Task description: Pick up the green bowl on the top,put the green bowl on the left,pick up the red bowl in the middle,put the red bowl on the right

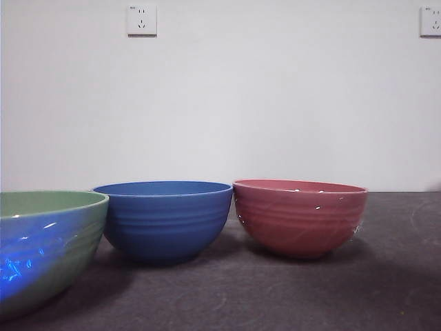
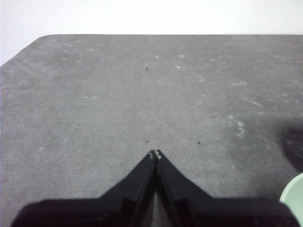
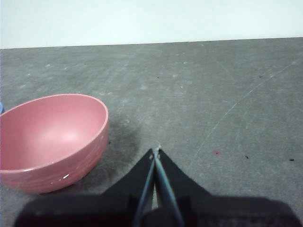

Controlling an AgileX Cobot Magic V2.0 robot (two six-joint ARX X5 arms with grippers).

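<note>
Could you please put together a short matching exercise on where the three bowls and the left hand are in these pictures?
Things:
1. green bowl
2. blue bowl
3. red bowl
4. left hand

Places or states:
A. middle of the row in the front view
B. shut, holding nothing, over the dark table
C. right end of the row
D. left end of the row, nearest the front camera

Pairs: 1-D, 2-A, 3-C, 4-B

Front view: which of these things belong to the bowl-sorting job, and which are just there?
Part of the job:
- green bowl, on the left
- red bowl, on the right
- left gripper and right gripper, both with jaws shut, holding nothing

Just there:
- blue bowl, in the middle
- two wall sockets
- table
</note>
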